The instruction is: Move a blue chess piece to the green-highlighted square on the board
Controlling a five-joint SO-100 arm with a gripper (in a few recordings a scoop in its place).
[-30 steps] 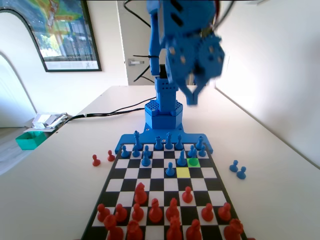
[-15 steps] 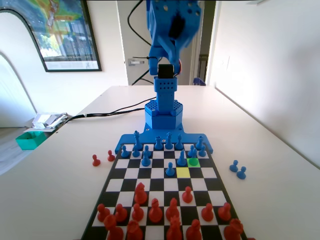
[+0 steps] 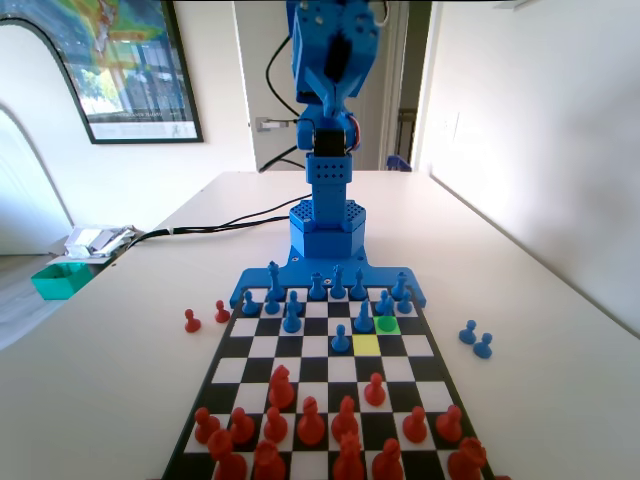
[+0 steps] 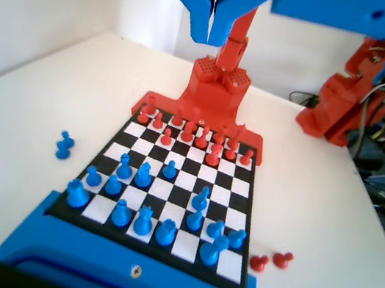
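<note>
My gripper point(image 4: 210, 34) hangs high above the board point(image 4: 226, 188), jaws pressed together with nothing between them. In the fixed view the blue arm point(image 3: 330, 60) is folded up over its base, far from the pieces. The green-highlighted square point(image 3: 387, 324) lies in the third row on the blue side of the board point(image 3: 414, 346), right of centre, and a blue piece stands on it. One blue chess piece point(image 3: 384, 303), a small pawn, stands just behind it. Another blue pawn point(image 3: 341, 340) stands left of the yellow square point(image 3: 366, 344); in the wrist view it is the foremost blue pawn point(image 4: 170, 170).
Taller blue pieces fill the back rows by the arm's base point(image 3: 328, 235). Red pieces point(image 3: 311, 422) crowd the near rows. Two blue pawns point(image 3: 475, 339) lie off the board to the right, two red pawns point(image 3: 206, 317) to the left. A cable point(image 3: 230, 222) runs across the table.
The arm has swung from the right of its base back to the centre and higher up. The jaws were together a second ago and are still together.
</note>
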